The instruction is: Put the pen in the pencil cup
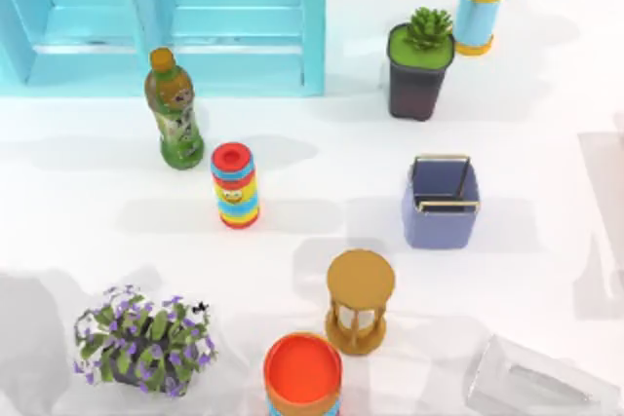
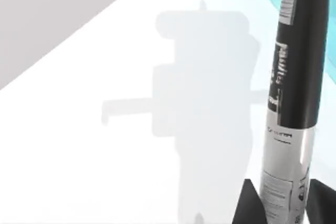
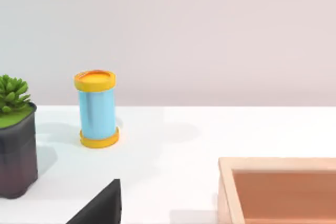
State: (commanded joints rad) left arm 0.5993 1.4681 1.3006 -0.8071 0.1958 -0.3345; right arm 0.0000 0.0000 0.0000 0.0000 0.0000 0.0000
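Note:
The pencil cup (image 1: 441, 204), small, square and periwinkle blue with a thin metallic rim, stands upright right of the table's middle. In the left wrist view my left gripper (image 2: 283, 205) is shut on the pen (image 2: 296, 66), a black and silver stick reaching away from the fingers (image 2: 251, 205) over bare white table. In the right wrist view one dark finger (image 3: 100, 205) of my right gripper shows at the frame's edge, low over the table and well short of the light-blue cylinder (image 3: 96, 108).
Behind the cup stand a dark pot with a succulent (image 1: 421, 60) and a light-blue cylinder (image 1: 480, 9). A green bottle (image 1: 175, 109), a striped can (image 1: 235, 185), a wooden hourglass (image 1: 360, 301), an orange-topped can (image 1: 302, 372) and a purple-flowered plant (image 1: 144, 338) crowd the left and front. A turquoise cabinet (image 1: 166, 17) is at the back left.

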